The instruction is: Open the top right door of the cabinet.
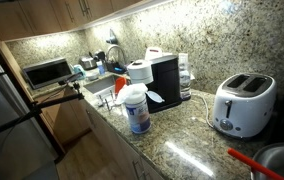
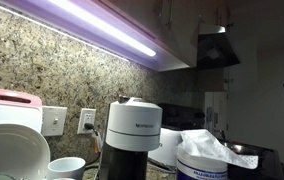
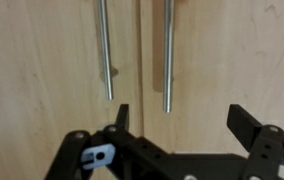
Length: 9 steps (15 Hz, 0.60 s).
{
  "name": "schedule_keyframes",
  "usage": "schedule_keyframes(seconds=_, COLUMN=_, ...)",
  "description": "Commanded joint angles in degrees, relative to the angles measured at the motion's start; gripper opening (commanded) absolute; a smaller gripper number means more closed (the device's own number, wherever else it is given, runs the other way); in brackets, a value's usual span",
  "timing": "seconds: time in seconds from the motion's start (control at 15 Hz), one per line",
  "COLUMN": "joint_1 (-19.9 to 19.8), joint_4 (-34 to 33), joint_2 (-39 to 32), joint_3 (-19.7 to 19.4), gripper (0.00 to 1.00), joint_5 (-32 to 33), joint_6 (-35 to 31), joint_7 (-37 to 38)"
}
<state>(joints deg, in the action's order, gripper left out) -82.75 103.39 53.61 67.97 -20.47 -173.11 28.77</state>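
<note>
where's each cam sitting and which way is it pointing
Exterior view: high above the counter, looking down along it past the toaster, coffee machine and tub; no arm clearly shows.
Exterior view: low on the counter, looking up past the coffee machine and tub to the light strip; no arm clearly shows.
Wrist view: close to the cabinet, facing its doors and two handles; the open pincer shows at the bottom.
Shared: both exterior views show the coffee machine and tub.
</note>
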Motion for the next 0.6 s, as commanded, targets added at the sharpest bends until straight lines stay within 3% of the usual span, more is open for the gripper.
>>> schedule_keyframes(seconds=0.0, joint_1=0.29, joint_4=1.27, joint_2=-0.7, joint_3=-0.47, gripper=1.0, joint_5=1.42, joint_6=-1.95, joint_7=1.31)
schedule_keyframes(seconds=0.53, joint_1=0.92, joint_4=2.4, joint_2=-1.3, joint_3=-0.56, gripper=1.0, joint_5=1.22, joint_6=-3.31, joint_7=1.53)
